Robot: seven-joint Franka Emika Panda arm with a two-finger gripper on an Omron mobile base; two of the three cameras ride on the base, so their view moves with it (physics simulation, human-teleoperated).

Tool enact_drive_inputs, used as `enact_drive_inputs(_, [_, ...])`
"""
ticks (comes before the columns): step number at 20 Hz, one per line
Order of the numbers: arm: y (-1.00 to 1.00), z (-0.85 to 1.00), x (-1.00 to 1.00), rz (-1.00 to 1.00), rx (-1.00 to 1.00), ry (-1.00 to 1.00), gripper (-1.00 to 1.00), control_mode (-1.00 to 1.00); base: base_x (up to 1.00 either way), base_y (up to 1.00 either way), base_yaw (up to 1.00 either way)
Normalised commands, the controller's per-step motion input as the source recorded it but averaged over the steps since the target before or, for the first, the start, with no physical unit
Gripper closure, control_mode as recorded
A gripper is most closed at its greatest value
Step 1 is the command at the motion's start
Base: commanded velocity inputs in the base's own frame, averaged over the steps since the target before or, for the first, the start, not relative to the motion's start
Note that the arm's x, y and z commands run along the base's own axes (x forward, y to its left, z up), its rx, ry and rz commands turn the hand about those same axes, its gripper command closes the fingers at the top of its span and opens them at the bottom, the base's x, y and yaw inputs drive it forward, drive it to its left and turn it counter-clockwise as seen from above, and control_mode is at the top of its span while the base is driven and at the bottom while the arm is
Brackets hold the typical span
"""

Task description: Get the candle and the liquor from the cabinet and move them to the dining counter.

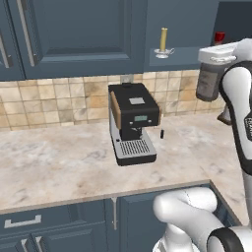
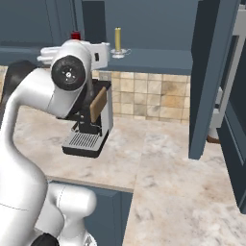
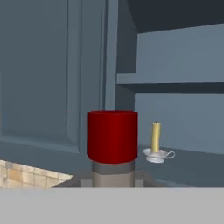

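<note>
The liquor [image 1: 209, 81] is a dark grey-brown bottle with a red cap [image 3: 112, 135], and it hangs in front of the open cabinet [image 1: 187, 54]. My gripper [image 1: 216, 51] is shut on its neck just under the cap. From the right base the cap [image 2: 75, 34] pokes up above my hand [image 2: 77, 48], and the arm hides the body. The yellow candle [image 1: 163, 42] stands upright in its silvery holder on the cabinet's lower shelf, left of the bottle. It also shows at the shelf's front [image 2: 117, 41] and just right of the cap [image 3: 156, 140]. The dining counter is out of view.
A black coffee machine [image 1: 133, 123] stands on the beige stone counter [image 1: 49, 162] against the tiled wall, below the candle. The cabinet's open door [image 2: 211, 72] juts out over the counter on the right. Closed blue doors [image 1: 74, 29] are at left.
</note>
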Motion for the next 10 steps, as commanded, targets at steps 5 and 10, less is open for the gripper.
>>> enact_drive_inputs(5, [0.60,-0.15,-0.76,0.15,-0.01,0.03,1.00,-1.00,0.00,0.00,0.00])
enact_drive_inputs(10, [0.67,-0.19,-0.58,0.14,-0.01,0.03,1.00,-1.00,0.00,0.00,0.00])
